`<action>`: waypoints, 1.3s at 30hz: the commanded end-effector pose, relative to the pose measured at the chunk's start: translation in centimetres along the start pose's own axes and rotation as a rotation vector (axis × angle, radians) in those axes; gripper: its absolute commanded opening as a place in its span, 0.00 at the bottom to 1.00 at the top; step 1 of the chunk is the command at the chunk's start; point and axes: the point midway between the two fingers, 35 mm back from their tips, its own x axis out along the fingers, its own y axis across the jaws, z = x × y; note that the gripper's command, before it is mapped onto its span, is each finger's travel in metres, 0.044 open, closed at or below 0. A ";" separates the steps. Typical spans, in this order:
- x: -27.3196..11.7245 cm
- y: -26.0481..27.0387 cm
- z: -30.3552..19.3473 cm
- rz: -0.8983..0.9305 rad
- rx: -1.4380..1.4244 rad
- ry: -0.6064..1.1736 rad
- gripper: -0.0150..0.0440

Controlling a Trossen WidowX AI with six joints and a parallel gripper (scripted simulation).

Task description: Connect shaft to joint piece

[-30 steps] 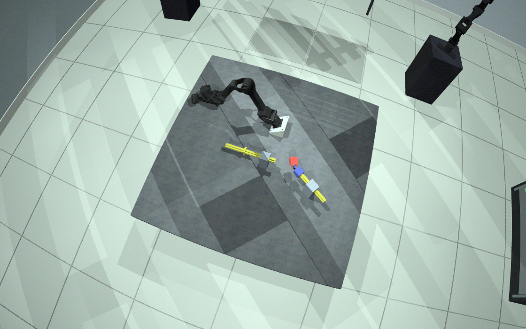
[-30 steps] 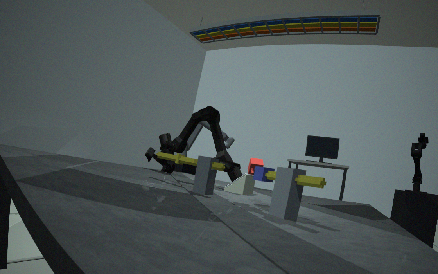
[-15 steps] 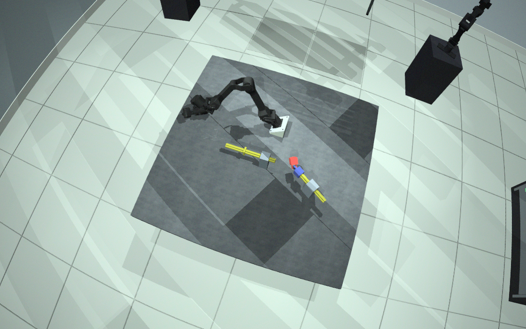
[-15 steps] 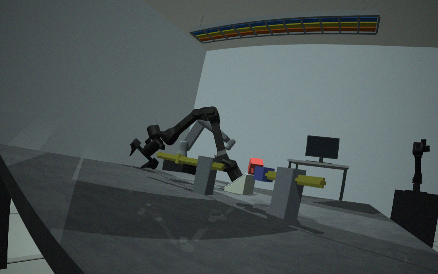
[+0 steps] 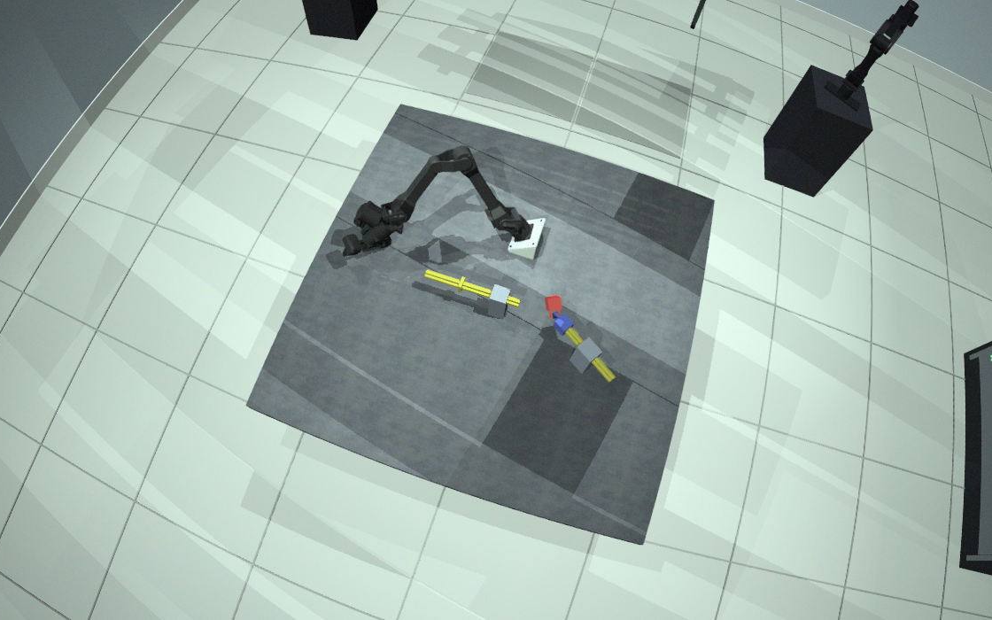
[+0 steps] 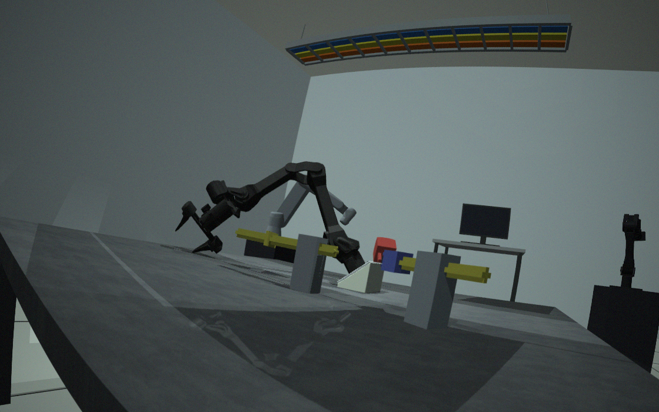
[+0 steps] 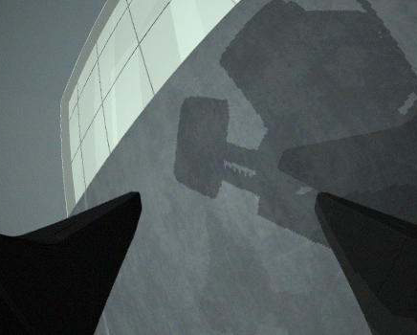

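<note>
My gripper [image 6: 186, 241] [image 7: 230, 201] is wide open and empty, low over the table's left part, beyond the outer end of the second shaft. The second shaft [image 5: 442, 277] [image 6: 285, 242], yellow with a small cross collar, passes through a grey block [image 5: 498, 298] [image 6: 307, 263]. Its inner end stands apart from the red joint piece [image 5: 553, 303] [image 6: 385, 245]. That piece is hinged to a blue part [image 5: 563, 323] [image 6: 392, 261] on the fixed yellow shaft [image 5: 602, 369] [image 6: 466, 272], held in another grey block [image 5: 586, 352] [image 6: 424, 292]. The direction of the red opening is unclear.
The arm's white wedge base [image 5: 527, 244] [image 6: 372, 279] stands behind the gap between the shafts. The arm arches over the back left of the grey table [image 5: 376, 385] [image 6: 178, 328]. The wrist view shows the table edge and the gripper's shadow.
</note>
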 end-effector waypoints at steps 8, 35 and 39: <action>-2.4 3.7 -13.1 0.001 -0.115 0.340 1.00; -22.0 3.8 -37.0 -0.003 -0.718 0.953 1.00; -23.8 3.3 -38.1 0.006 -0.785 0.979 1.00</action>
